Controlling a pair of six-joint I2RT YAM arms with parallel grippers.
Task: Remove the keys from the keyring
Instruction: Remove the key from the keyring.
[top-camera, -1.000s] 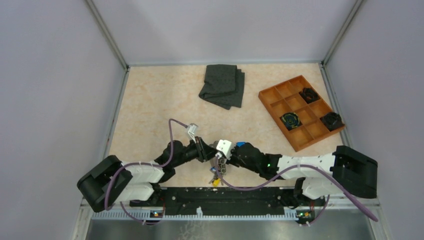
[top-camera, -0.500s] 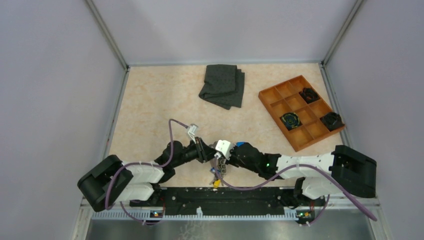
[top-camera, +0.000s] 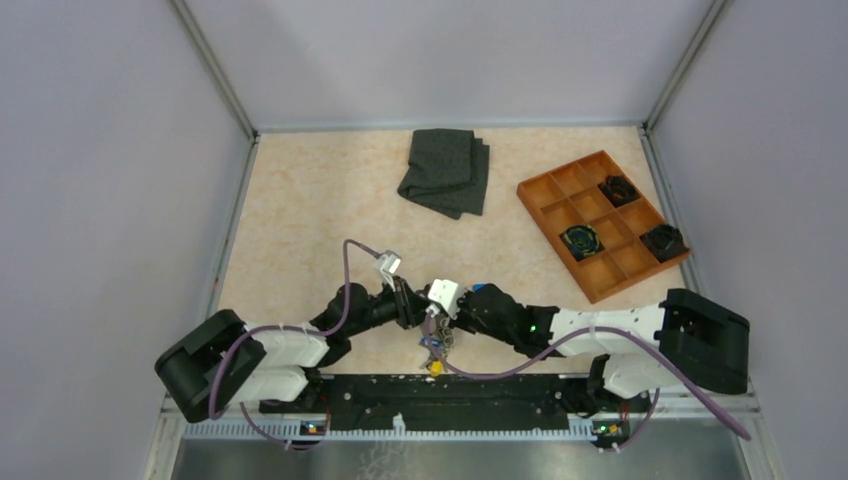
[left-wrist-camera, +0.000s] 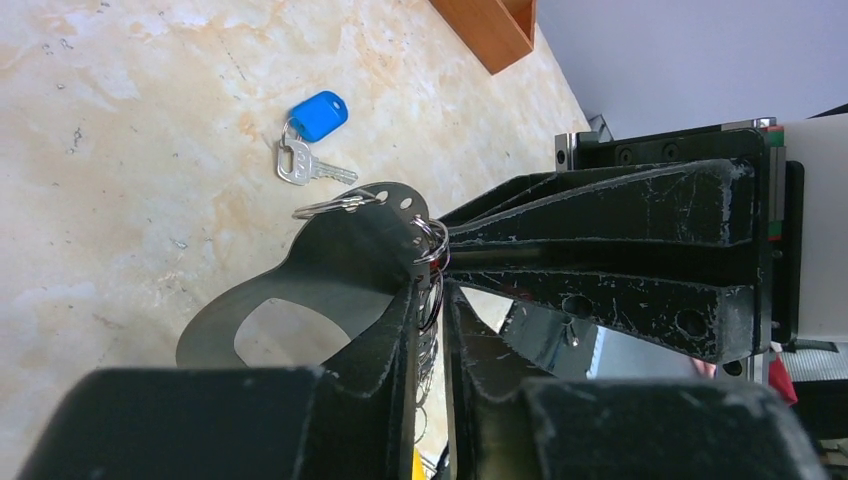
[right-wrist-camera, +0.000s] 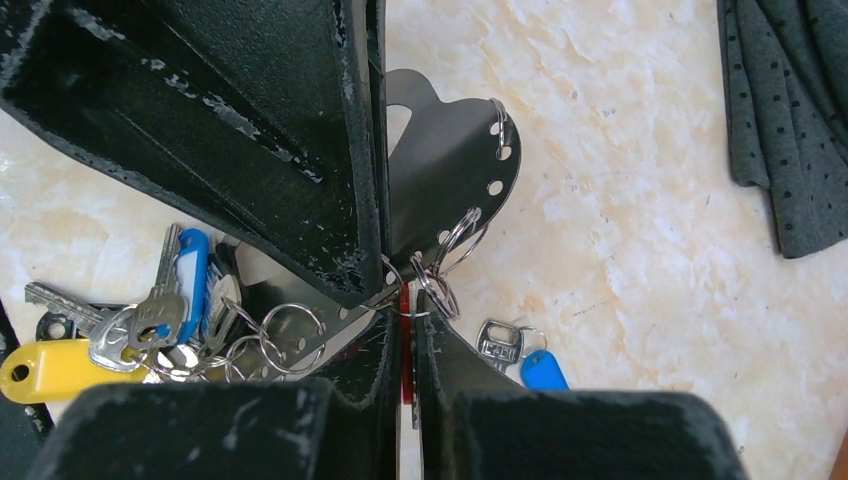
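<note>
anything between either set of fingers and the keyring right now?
Nothing visible. The left fingers are closing on a ring at the keyring plate, and the right fingers are shut at its ringed edge, tip to tip with them. The key bunch hangs beside, not between.

Beige marbled table (top-camera: 300, 220) with four things on it.
A folded dark cloth (top-camera: 445, 172) lies at the far middle and an orange tray (top-camera: 556, 212) to the right. A blue-tagged key (left-wrist-camera: 320, 117) lies mid-table and a key bunch (right-wrist-camera: 150, 325) by the near edge.
</note>
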